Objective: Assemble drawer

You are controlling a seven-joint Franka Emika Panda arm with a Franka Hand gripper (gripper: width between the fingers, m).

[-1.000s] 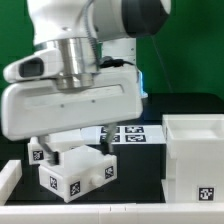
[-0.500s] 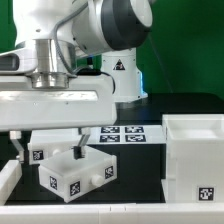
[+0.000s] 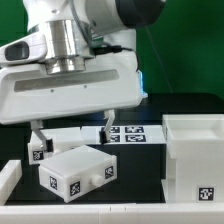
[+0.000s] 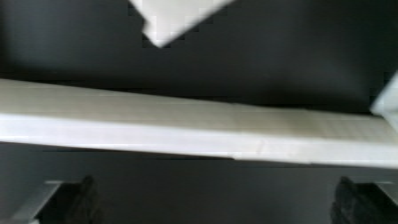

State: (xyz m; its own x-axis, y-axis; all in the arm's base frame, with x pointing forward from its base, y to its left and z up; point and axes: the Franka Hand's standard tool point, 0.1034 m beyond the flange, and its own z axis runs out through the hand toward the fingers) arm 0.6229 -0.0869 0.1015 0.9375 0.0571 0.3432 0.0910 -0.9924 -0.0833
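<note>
Jaws spread wide, nothing between them. In the exterior view both fingers (image 3: 38,137) hang just above the tabletop things, one on either side of the near small white plastic tray (image 3: 75,172). They appear clear of it, not touching.

- Near tray: sits on the black tabletop (image 3: 140,172), turned at an angle, square black-and-white tags on two faces.
- Second small white tagged piece (image 3: 40,151): just behind, toward the exterior view's left, partly hidden by one finger. Likely the other tray.
- Large white open-topped plastic casing (image 3: 195,158): upright at the exterior view's right, well apart from the trays, tag low on its front.
- Flat white marker board (image 3: 128,133): lies behind, between trays and casing.
- Wrist view: blurred. A long white edge (image 4: 196,118) crosses above the two dark fingertips. Which tray it belongs to, cannot tell.

Step, by my reading: lining up for a first grasp on a tray. Nothing is in the casing yet, so the assembly is early.

Next move calls for descending squarely over the tray's walls, closing firmly, then carrying it to the casing's open side. The tray's skew could let it twist in the grip.
</note>
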